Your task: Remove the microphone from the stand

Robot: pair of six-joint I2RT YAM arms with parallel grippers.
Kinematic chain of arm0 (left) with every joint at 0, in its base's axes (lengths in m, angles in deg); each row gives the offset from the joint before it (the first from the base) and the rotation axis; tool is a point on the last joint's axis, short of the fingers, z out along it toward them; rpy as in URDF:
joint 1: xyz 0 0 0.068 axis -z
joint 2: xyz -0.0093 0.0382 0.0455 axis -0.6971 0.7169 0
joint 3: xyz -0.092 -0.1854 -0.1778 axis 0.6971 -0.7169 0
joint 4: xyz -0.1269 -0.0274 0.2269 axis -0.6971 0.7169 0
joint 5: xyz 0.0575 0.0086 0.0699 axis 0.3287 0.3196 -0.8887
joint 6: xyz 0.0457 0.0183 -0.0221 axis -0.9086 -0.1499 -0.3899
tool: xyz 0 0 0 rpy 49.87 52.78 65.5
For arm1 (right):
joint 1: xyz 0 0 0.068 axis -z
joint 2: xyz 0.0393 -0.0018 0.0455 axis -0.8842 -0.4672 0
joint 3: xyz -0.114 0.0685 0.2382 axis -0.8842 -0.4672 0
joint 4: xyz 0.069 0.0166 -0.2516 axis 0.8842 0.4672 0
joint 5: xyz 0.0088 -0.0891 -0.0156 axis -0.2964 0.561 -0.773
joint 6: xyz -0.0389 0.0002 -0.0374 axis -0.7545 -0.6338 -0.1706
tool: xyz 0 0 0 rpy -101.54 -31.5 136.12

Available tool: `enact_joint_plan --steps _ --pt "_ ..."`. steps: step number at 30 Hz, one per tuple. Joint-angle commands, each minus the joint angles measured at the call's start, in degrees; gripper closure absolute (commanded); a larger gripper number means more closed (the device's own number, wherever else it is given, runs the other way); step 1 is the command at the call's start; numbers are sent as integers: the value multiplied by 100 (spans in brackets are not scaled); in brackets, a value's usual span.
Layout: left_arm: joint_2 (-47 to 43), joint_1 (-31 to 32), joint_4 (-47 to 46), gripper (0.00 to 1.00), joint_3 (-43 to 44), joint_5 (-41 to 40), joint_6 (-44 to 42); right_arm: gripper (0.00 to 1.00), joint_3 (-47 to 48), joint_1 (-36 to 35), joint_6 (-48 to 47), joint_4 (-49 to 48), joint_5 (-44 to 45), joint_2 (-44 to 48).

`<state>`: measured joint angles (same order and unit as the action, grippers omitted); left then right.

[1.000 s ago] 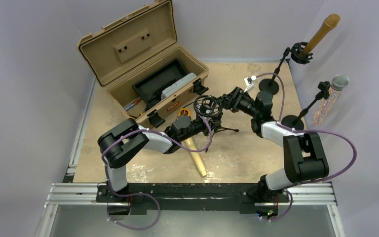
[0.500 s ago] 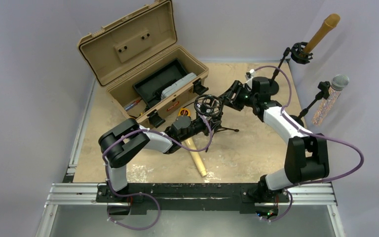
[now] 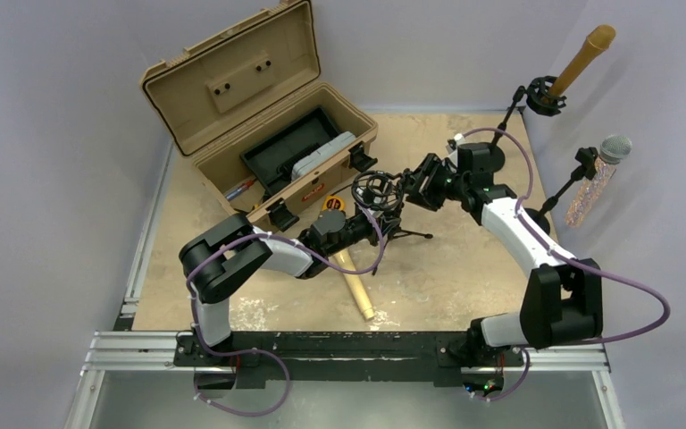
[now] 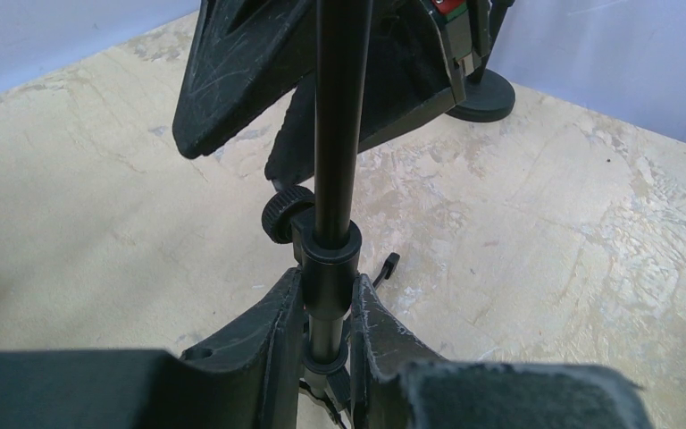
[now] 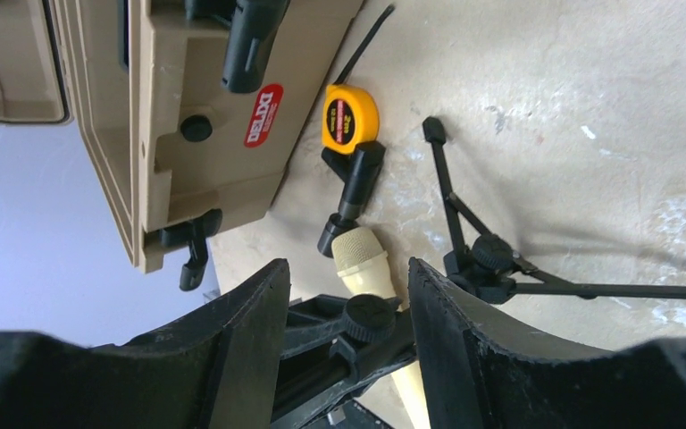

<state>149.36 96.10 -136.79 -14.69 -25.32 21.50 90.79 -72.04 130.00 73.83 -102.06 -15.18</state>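
Left gripper (image 4: 326,304) clamps the stand pole (image 4: 335,134); open toolbox (image 3: 232,67) holds a black tray (image 3: 277,152).

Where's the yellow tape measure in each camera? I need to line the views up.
Top external: the tape measure is near centre, close by the toolbox front wall, just left of the tripod stand.
Left wrist: not in it.
Right wrist: upper middle, right of the toolbox wall.
Shared landmark: the tripod stand, its pole in left wrist, its legs in right wrist.
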Motion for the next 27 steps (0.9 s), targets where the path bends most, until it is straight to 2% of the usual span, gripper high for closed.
enact_joint_plan --steps 1,11,16,22,27 --pt "165 -68 386 100 -62 -149 217 49 37 -205 179 174 -160 171" --pt "117 -75 381 100 -99 -165 209 54 74 -479 186 479 -84 304" --pt "152 -75 334 100 -98 -150 240 54 -225 -474 89 524 -102 320" --pt "143 -70 331 100 -124 -141 245 50 44 -470 26 636 104 381" --pt "136 -70 333 100 -117 -141 235 59 -80 -474 144 697 -77 492"
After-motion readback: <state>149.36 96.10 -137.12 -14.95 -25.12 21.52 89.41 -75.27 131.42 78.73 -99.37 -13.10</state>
